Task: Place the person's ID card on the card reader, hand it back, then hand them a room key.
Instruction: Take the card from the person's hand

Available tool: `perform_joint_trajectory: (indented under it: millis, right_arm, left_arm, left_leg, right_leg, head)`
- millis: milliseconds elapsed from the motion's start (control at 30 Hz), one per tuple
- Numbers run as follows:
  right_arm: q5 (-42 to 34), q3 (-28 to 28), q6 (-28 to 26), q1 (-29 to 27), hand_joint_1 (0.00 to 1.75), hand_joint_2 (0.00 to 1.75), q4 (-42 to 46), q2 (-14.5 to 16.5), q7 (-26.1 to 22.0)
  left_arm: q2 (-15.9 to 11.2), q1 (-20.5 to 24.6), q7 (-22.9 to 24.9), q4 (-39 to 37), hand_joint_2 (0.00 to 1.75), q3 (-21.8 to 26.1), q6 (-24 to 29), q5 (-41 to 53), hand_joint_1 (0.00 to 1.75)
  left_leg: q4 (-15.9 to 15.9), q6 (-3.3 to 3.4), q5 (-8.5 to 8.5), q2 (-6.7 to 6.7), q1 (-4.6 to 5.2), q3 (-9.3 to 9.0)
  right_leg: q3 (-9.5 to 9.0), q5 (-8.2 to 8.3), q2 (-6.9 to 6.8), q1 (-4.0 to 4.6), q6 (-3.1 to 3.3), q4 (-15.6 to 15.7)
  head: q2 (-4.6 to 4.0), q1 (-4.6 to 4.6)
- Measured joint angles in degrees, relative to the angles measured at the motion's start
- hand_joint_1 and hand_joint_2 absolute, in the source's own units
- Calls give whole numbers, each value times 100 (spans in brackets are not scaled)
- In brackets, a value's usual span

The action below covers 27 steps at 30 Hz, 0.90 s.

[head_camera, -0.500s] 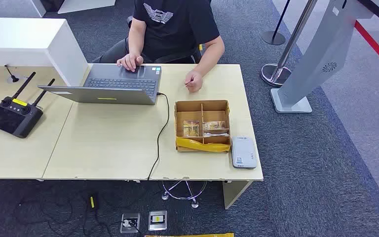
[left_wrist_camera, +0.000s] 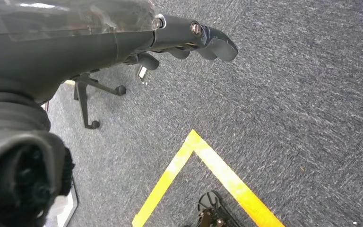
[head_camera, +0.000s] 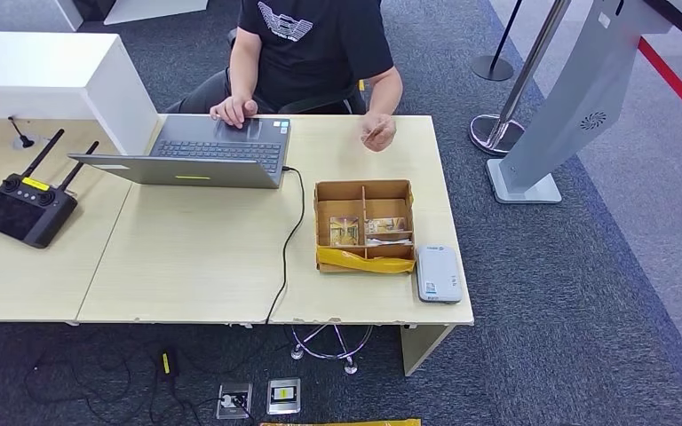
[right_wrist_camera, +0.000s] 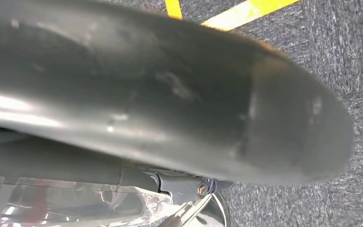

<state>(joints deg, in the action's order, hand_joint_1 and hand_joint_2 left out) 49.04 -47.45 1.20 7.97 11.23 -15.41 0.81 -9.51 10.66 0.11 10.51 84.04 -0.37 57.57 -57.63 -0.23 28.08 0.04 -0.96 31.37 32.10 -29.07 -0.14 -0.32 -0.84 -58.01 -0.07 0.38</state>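
Note:
A white card reader lies at the table's near right corner, beside a cardboard box with compartments holding cards. A person in a black shirt sits across the table, one hand raised just above the far edge; whether it holds a card is too small to tell. My left hand hangs over the carpet, its fingers stretched out with nothing in them. The thick thumb of my right hand covers the right wrist view and hides the fingers.
An open laptop sits in front of the person, its black cable running off the near edge. A black remote controller lies at the left. A grey kiosk stand and a stanchion stand to the right of the table.
The person's hand has lifted off the tabletop and moved toward the table's far right edge. Nothing else on the table has moved.

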Motion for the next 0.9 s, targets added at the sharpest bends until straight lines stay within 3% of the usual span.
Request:
perform_joint_trajectory:
  millis: [433, 567, 733, 900]
  right_arm:
    - [-126, -136, -131, 7, 0, 0, 5, -139, -36]
    - [-301, -291, -125, 29, 0, 175, 28, -436, -325]
    - [-586, -612, -40, 127, 0, 175, 155, -992, -957]
    - [-797, -912, 429, 348, 0, 175, 343, -1886, -1755]
  left_arm:
    - [-1, 0, 0, 0, 0, 0, -17, 18, 0]
    - [-18, 0, -4, 1, 0, 0, -47, 48, 0]
    - [-58, -2, -31, 2, 0, 2, -98, 84, 0]
    - [-142, -5, -79, 4, 0, 2, -163, 139, 0]
  left_leg:
    - [0, 0, 0, 0, 1, 0]
    - [0, 1, 0, 0, 10, 1]
    - [-1, 3, 1, 0, 19, 1]
    - [-2, 11, 2, 0, 28, 1]
  right_leg:
    - [0, 0, -1, -1, 0, 0]
    - [-1, 1, -1, -9, -1, 0]
    - [0, 3, -2, -20, -5, 1]
    - [0, 4, -2, -29, -7, 0]
  head:
    - [0, -1]
    - [0, -1]
    - [0, -1]
    - [0, 0]
